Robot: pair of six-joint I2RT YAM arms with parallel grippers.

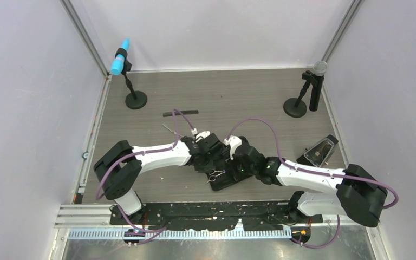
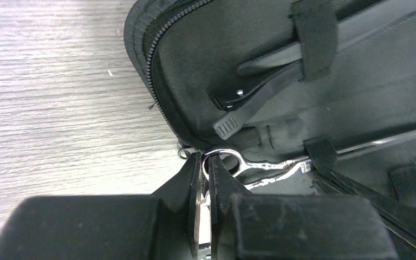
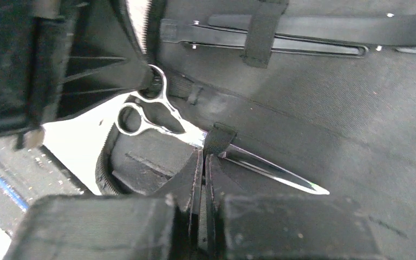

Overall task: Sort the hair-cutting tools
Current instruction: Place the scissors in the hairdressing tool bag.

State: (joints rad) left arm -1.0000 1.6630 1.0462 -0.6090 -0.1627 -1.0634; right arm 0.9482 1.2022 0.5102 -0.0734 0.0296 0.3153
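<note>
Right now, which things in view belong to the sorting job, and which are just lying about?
Job: scissors in the open case, ring pinched by the left gripper; clips strapped in beside them; comb and a slim silver tool on the table.
Lying about: blue microphone; grey microphone; black pouch at the right edge.

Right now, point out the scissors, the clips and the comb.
scissors [image 3: 271,172]: right wrist view, middle of the blade
clips [image 2: 226,128]: left wrist view, ridged end of one clip
comb [image 1: 190,112]: top view, its right half

Shiny metal scissors [image 3: 271,172], matt cloth case [image 3: 330,108], seemingly wood-grain table [image 2: 59,97]
</note>
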